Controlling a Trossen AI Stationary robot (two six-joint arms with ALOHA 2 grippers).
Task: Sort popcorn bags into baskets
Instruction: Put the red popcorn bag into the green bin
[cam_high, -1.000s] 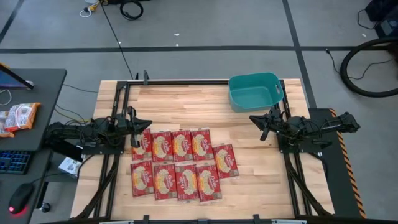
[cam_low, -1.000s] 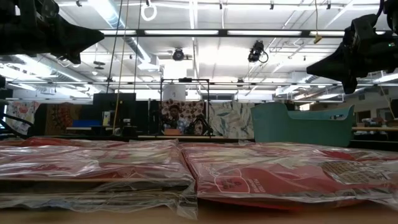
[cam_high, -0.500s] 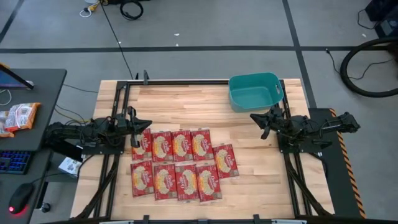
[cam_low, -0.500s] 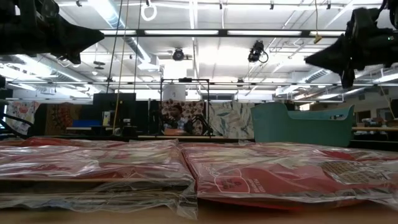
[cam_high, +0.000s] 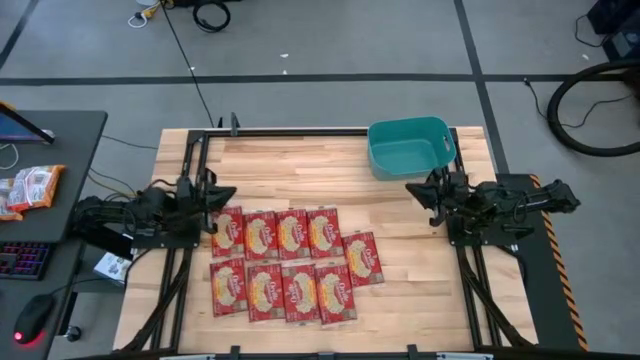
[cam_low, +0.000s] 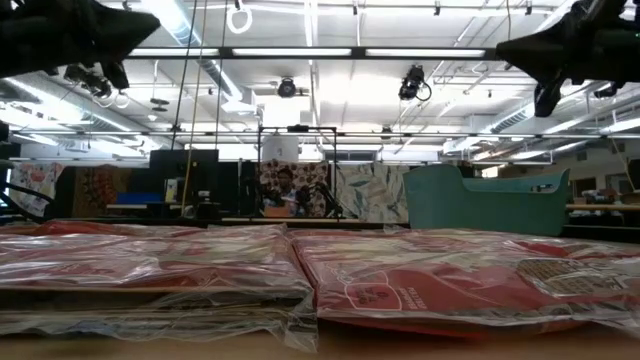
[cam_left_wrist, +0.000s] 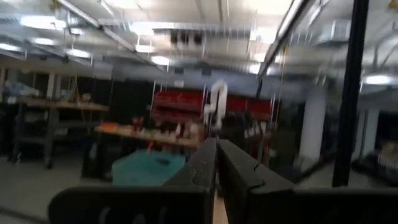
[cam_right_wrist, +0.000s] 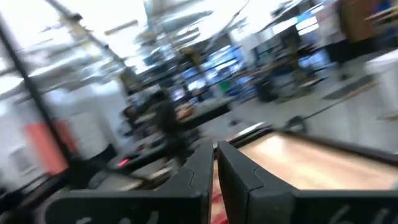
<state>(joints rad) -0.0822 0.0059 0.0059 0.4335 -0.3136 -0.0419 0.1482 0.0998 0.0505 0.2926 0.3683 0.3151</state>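
no readable text, packet print too blurred

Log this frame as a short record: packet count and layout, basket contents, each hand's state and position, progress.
popcorn bags: nine red packets flat on the table, five in the far row, four in the near row
basket: teal tub at the far right of the table, nothing visible inside
left hand: shut, empty, raised by the left end of the far row
right hand: shut, empty, raised just near of the basket
progress: no packet sorted yet
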